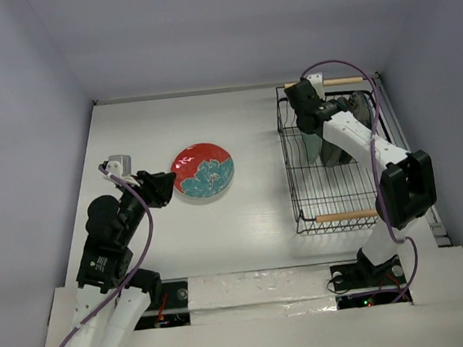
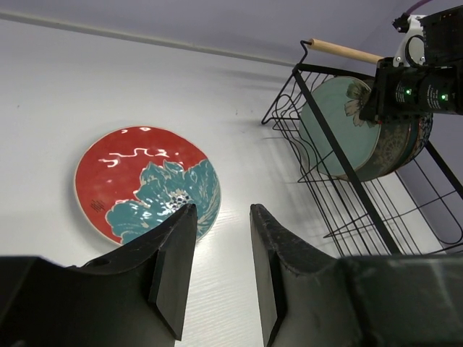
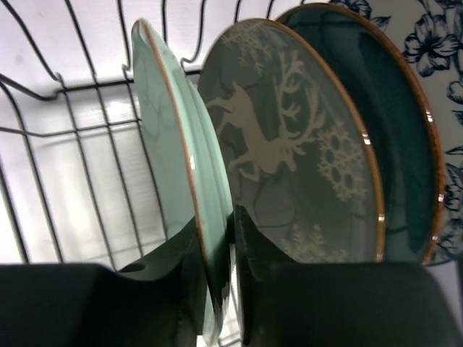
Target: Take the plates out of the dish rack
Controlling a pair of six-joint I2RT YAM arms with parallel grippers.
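Observation:
The red plate [image 1: 202, 170] with the teal flower lies flat on the white table [image 1: 244, 221], also in the left wrist view [image 2: 137, 173]. My left gripper [image 1: 163, 188] [image 2: 222, 211] stands open just at its left edge, holding nothing. In the black wire dish rack [image 1: 291, 176] several plates stand on edge: pale green [image 3: 170, 144], grey-brown with a deer [image 3: 289, 144], dark teal [image 3: 398, 144], white with blue flowers [image 3: 441, 43]. My right gripper [image 1: 311, 126] [image 3: 217, 217] reaches into the rack from above. Its fingers are shut on the pale green plate's rim.
The rack has a wooden rod handle at its near end [image 1: 346, 215] and another at its far end [image 1: 341, 81]. Its wire wall [image 2: 340, 152] stands between the table's middle and the plates. Grey walls close in the table on three sides.

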